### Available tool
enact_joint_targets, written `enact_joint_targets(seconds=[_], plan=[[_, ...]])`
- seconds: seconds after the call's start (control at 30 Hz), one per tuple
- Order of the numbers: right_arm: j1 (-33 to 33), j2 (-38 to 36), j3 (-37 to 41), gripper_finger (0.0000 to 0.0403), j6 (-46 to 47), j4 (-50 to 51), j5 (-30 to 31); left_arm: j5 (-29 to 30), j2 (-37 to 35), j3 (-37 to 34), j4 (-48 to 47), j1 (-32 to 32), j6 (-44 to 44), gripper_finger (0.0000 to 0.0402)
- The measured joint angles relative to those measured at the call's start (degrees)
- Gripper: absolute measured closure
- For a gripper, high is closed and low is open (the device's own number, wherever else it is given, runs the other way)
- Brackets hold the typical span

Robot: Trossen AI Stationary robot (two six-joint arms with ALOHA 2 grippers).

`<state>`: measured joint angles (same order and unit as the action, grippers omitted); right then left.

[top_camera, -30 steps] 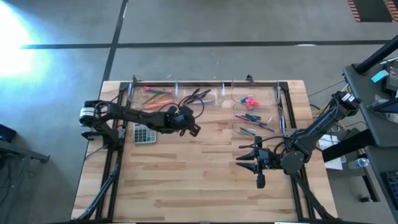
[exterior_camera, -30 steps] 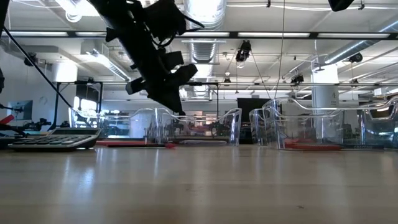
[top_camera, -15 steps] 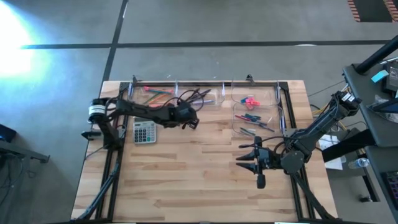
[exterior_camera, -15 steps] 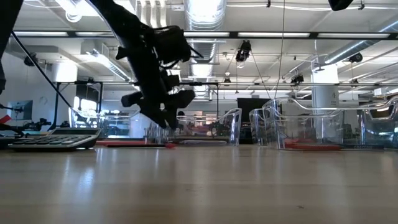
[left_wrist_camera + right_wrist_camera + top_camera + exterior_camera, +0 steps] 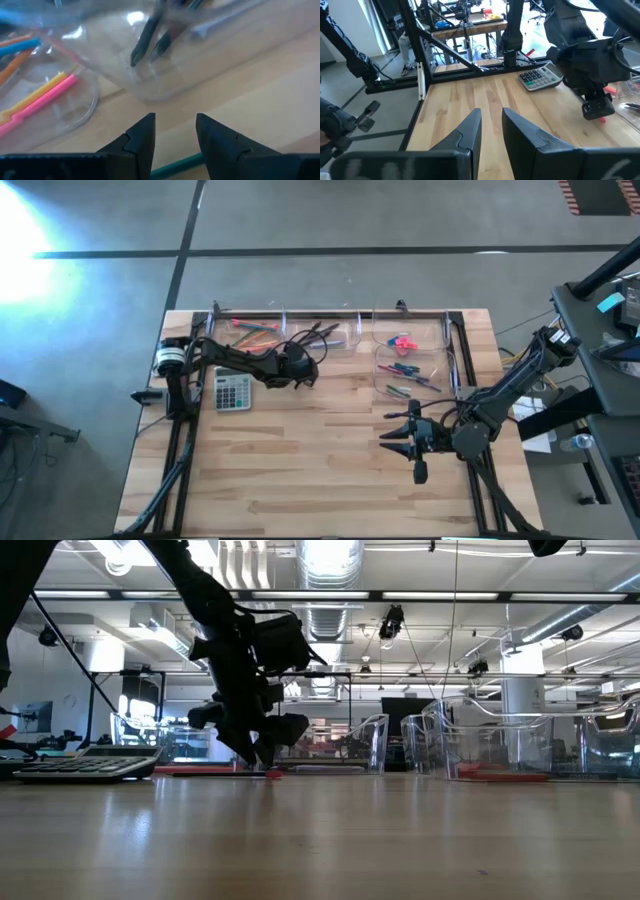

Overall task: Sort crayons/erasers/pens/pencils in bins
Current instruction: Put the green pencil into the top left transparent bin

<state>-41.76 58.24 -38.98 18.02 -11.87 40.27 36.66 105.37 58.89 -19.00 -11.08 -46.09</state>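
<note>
A green pencil (image 5: 175,164) lies on the table in front of the bins; its red end (image 5: 271,774) shows in the low view. My left gripper (image 5: 175,125) is open, pointing steeply down close above it, one finger on either side. Just beyond it stand a clear bin (image 5: 150,92) holding dark pens (image 5: 145,40) and a bin (image 5: 90,107) holding pink and orange pencils (image 5: 45,95). Pink erasers (image 5: 400,341) lie in a bin farther right. My right gripper (image 5: 392,436) waits, held high over the table's right half, fingers slightly apart with nothing between them.
Four clear bins (image 5: 372,330) line the far edge and the right side; one (image 5: 380,380) holds mixed sticks. A grey calculator (image 5: 232,392) lies left of my left gripper. Bare wood stretches across the near half of the table.
My left gripper has come down toward the table and a little toward the far edge and the bins, tipping more steeply downward. Its fingers have parted. It now stands low over the green pencil. The pencil has not moved.
</note>
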Motion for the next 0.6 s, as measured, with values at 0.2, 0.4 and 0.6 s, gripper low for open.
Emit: enact_joint_targets(seconds=[0.2,0.4,0.6], plan=[[0.0,0.0,0.0,0.0335,0.0,0.0,0.0,-5.4,0.3,-0.2,-1.4,-0.2,0.1,0.0272],[0.0,0.0,0.0,0.0335,0.0,0.0,0.0,-15.9,0.0,0.8,-1.3,1.0,2.6,0.0272],[0.0,0.0,0.0,0.0335,0.0,0.0,0.1,-20.7,-2.5,3.2,-1.0,6.2,7.0,0.0272]])
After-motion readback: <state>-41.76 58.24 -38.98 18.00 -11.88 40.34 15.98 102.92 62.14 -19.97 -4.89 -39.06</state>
